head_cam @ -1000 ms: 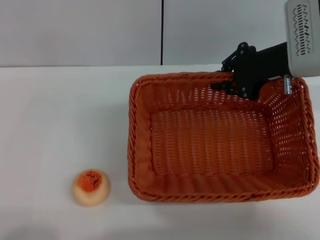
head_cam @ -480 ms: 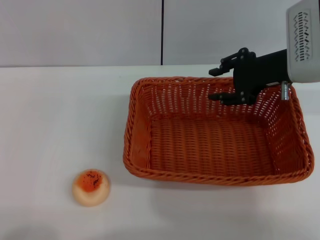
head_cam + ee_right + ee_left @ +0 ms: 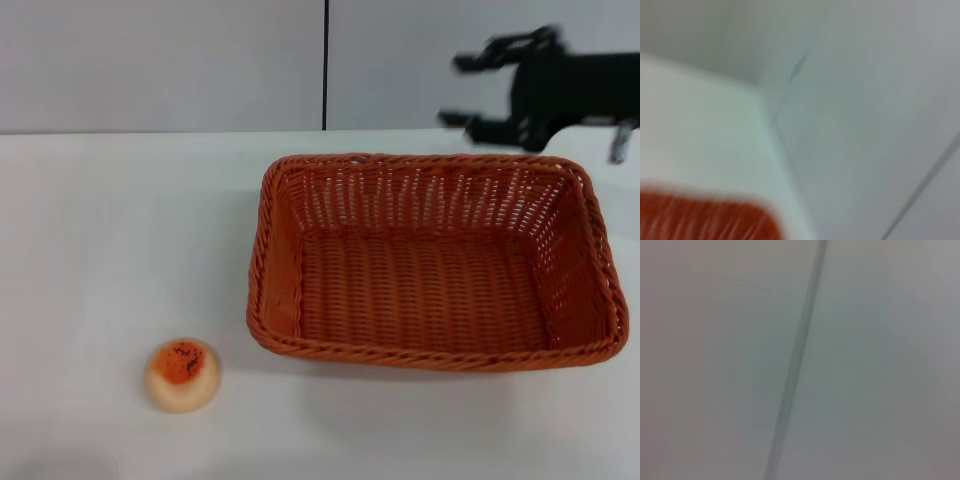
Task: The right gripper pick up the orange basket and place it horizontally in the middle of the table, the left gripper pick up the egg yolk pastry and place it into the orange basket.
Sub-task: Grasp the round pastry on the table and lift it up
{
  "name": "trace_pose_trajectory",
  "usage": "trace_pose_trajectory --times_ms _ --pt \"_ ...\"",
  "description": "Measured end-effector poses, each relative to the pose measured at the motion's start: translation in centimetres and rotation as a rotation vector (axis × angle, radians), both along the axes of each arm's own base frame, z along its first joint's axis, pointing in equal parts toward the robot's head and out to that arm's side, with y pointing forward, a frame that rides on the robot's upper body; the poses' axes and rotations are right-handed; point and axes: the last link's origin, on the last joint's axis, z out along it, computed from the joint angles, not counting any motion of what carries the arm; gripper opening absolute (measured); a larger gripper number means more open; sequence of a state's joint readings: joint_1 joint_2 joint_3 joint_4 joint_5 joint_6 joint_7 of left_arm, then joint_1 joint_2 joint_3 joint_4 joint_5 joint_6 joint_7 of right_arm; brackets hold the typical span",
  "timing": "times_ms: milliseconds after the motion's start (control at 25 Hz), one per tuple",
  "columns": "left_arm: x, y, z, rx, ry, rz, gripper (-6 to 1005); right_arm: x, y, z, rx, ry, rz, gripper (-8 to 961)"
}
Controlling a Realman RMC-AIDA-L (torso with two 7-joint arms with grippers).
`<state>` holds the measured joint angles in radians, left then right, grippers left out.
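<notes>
The orange basket [image 3: 430, 260] lies flat on the white table [image 3: 120, 230], long side across, right of centre, and nothing is inside it. My right gripper [image 3: 462, 90] hangs in the air above and behind the basket's far right rim, open and holding nothing. The egg yolk pastry [image 3: 181, 374] sits on the table near the front left, well apart from the basket. A corner of the basket [image 3: 705, 220] shows in the right wrist view. My left gripper is out of view; its wrist camera sees only a grey wall with a dark seam [image 3: 795, 360].
A grey wall [image 3: 160, 60] with a vertical dark seam [image 3: 325, 60] rises behind the table's far edge. Bare tabletop stretches between the pastry and the basket and across the left half.
The right gripper let go of the basket's far rim, opened and rose up and back to the right. The basket dropped flat onto the table. The pastry stayed put.
</notes>
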<state>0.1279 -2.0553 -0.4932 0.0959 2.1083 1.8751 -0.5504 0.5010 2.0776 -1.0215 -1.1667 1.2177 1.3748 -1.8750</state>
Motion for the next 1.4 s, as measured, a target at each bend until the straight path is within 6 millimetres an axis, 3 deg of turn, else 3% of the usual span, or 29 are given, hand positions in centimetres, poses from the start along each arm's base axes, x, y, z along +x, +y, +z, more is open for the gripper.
trace_pose_trajectory --times_ms 80,160,280,320,360,400,680,760,920,1400 --pt "0.3 1.2 0.5 -0.151 0.003 -0.096 759 1.0 -1.7 2.6 0.067 0.177 -0.093 545" --pt "0.4 1.7 0.5 -0.202 0.003 -0.128 758 1.5 -2.3 3.4 0.087 0.232 -0.122 545" --pt "1.4 4.5 0.2 -0.461 0.022 -0.263 757 4.9 -5.4 6.8 0.200 0.497 -0.244 545" --pt "1.8 5.2 0.0 -0.512 0.024 -0.291 756 4.9 -5.4 6.8 0.200 0.497 -0.244 545" --pt "2.1 5.8 -0.3 -0.551 0.029 -0.316 756 6.9 -7.1 8.0 0.255 0.621 -0.303 545" --pt "2.1 5.8 -0.3 -0.551 0.029 -0.316 756 6.9 -7.1 8.0 0.255 0.621 -0.303 545" --pt "4.0 10.1 -3.0 -0.721 0.080 -0.425 753 14.0 -13.2 10.5 0.405 0.927 -0.455 545" --pt "4.3 11.6 -4.5 -0.756 0.100 -0.422 752 14.7 -14.0 10.7 0.420 0.961 -0.467 545" --pt "4.1 12.6 -6.1 -0.819 0.139 -0.390 751 15.6 -14.5 10.8 0.438 0.977 -0.493 545" --pt "2.8 11.8 -5.7 -0.852 0.142 -0.320 746 15.7 -13.7 10.9 0.440 0.943 -0.501 545"
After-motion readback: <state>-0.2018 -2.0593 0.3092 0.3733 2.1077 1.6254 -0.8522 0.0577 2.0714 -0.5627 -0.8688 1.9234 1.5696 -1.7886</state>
